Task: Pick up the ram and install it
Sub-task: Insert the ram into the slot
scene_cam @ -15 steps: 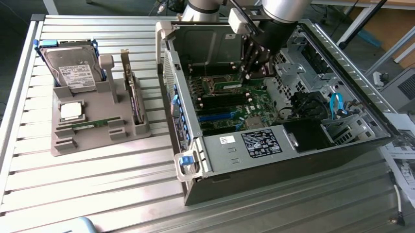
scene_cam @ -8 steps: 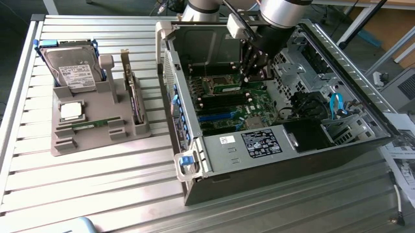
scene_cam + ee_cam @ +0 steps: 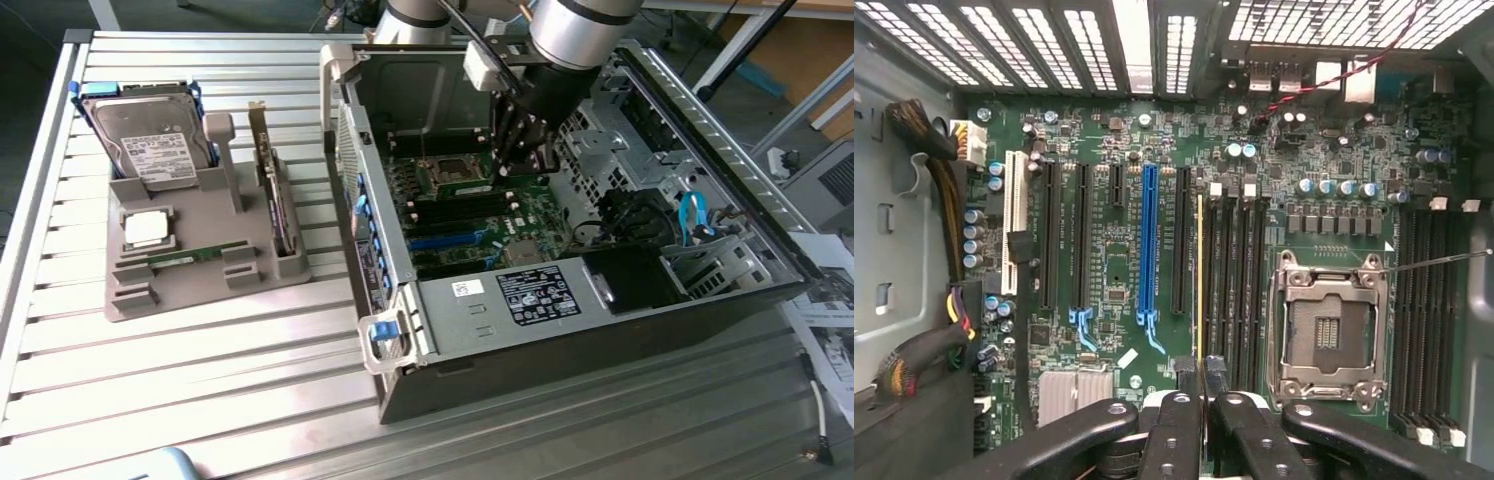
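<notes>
Slatted metal worktop [image 3: 200, 380] carries an open computer case [image 3: 441, 340]. Inside, the fingers [image 3: 1215, 374] are closed on the ram [image 3: 1201, 280], held edge-on over the motherboard [image 3: 1114, 260], at the memory slots [image 3: 1234, 290] beside the processor socket [image 3: 1329, 335]. Seating cannot be confirmed.

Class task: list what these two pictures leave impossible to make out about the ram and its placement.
Wrist view: the ram sits edge-on in the gripper, so its chips are hidden and contact with a slot is unclear.
Exterior view: the gripper's body hides one end of the ram.
Exterior view: the hard drive label is too small to read.
</notes>
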